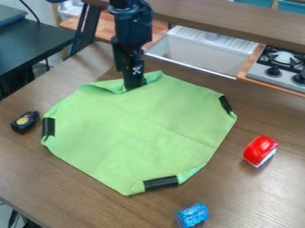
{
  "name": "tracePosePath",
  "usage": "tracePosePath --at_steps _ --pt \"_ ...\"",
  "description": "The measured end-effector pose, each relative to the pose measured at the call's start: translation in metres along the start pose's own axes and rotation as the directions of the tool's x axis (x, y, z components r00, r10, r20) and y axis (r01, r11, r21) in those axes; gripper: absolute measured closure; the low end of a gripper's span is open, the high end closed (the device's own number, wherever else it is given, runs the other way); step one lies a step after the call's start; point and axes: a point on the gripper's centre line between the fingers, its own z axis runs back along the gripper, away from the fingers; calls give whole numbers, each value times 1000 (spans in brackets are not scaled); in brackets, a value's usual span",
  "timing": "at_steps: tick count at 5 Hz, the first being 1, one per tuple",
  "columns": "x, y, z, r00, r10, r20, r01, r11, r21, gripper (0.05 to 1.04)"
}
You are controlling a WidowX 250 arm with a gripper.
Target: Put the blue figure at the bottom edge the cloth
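The black gripper [134, 84] hangs down at the top edge of the green cloth [143, 129], where the fabric is folded and rumpled around its tip. That cloth lies spread over the middle of the table, with black strips at its left, right and bottom corners. Near the bottom edge of the camera view, the small blue figure [193, 215] rests on bare wood, apart from the cloth and below its lower right corner. A wide stretch of cloth lies between the gripper and the figure.
A red and white toy [260, 150] sits on the wooden table [262, 191] to the right of the cloth. At the left stands a small black object [25, 122] with a yellow mark. Behind the table are a sink [202, 51] and a stove [281, 67].
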Motion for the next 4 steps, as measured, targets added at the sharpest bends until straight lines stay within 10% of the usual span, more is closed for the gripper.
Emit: tracePosePath --at_steps 4 --pt "35 -45 -35 991 -131 -40 131 991 4 84"
